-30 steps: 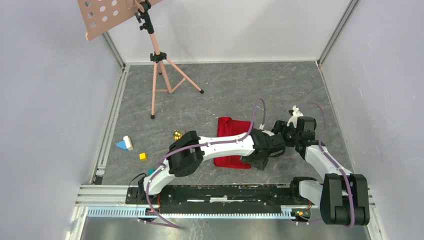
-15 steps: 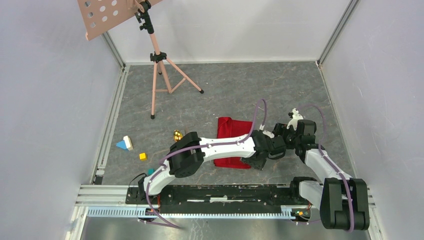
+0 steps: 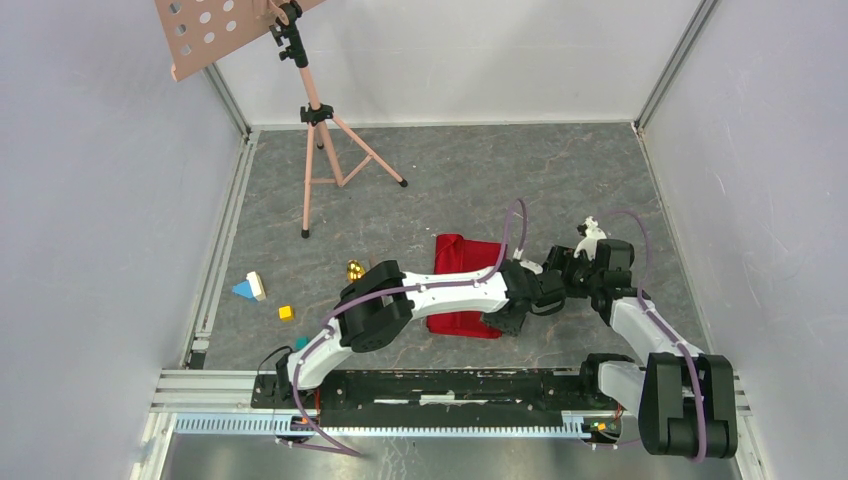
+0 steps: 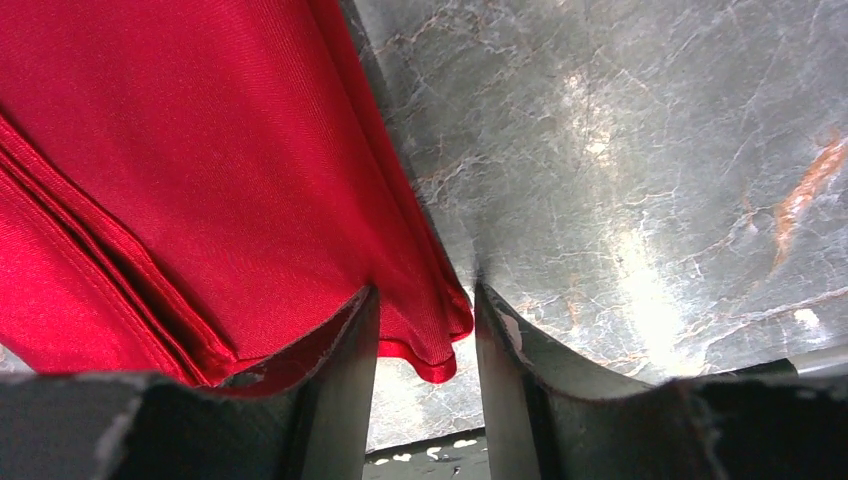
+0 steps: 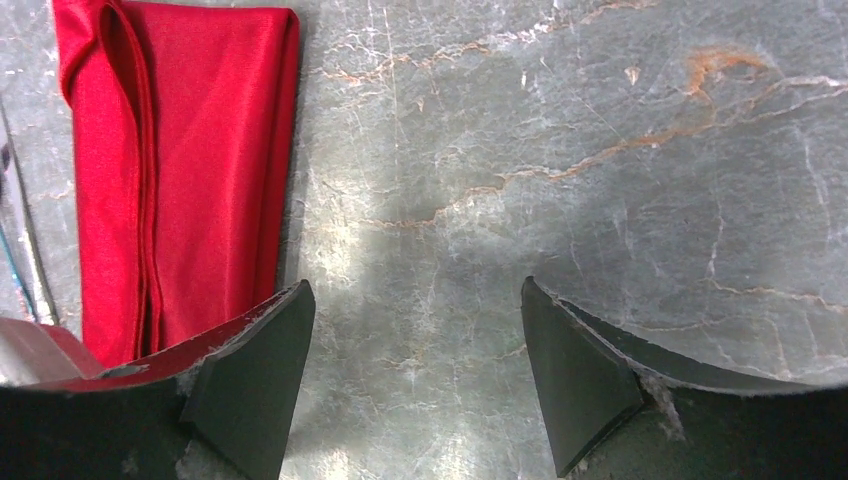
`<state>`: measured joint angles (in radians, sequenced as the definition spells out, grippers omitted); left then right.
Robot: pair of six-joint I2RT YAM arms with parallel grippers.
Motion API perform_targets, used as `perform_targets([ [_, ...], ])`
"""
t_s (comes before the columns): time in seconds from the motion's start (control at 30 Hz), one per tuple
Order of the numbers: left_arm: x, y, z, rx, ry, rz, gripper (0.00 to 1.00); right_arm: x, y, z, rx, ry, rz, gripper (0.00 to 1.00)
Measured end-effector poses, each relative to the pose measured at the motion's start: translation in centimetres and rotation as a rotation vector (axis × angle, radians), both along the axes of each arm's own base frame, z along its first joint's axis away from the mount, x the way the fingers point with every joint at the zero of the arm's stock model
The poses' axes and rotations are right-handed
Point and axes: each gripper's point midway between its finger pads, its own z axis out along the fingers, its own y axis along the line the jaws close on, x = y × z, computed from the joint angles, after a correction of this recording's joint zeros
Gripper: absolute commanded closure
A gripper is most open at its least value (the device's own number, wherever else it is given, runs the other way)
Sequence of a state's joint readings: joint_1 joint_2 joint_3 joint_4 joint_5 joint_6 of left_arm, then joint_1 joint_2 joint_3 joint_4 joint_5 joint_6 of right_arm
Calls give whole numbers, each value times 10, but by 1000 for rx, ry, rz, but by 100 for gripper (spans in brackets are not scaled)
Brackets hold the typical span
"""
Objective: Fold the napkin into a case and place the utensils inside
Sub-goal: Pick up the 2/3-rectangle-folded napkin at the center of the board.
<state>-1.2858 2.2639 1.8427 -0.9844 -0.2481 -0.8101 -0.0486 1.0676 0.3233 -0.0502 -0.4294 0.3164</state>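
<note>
Left jaws stand partly apart astride the napkin's (image 4: 180,150) near right corner, with the cloth between them unpinched. Right jaws are spread wide over bare surface (image 5: 600,150) just right of the napkin, holding nothing. One napkin, folded to a strip. Two thin utensils (image 5: 30,270) lie beside its long edge. One gold piece (image 3: 353,270) sits near its left. Four blocks (image 3: 250,288) lie well left.

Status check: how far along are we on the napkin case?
Done: the napkin is already folded into a narrow layered strip. In hand: the left gripper straddles its corner, jaws not yet pinched; the right gripper hangs open over bare table. Left: thin utensils lie beside it, the gold spoon apart, none inside.
</note>
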Motion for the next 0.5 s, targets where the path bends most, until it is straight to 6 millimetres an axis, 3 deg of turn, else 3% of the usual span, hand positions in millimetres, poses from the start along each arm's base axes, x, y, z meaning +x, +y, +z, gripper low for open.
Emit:
perform_targets([
  [0.13,0,-3,-1,-21,10,1,73,3,-2,0,12,4,-7,15],
  [0.23,0,-4,-2,-28,5,1,95,5,-4,1,14,7,-13,13],
  [0.5,3,12,2,-52,-5,16,98,11,3,4,56,4,12,7],
])
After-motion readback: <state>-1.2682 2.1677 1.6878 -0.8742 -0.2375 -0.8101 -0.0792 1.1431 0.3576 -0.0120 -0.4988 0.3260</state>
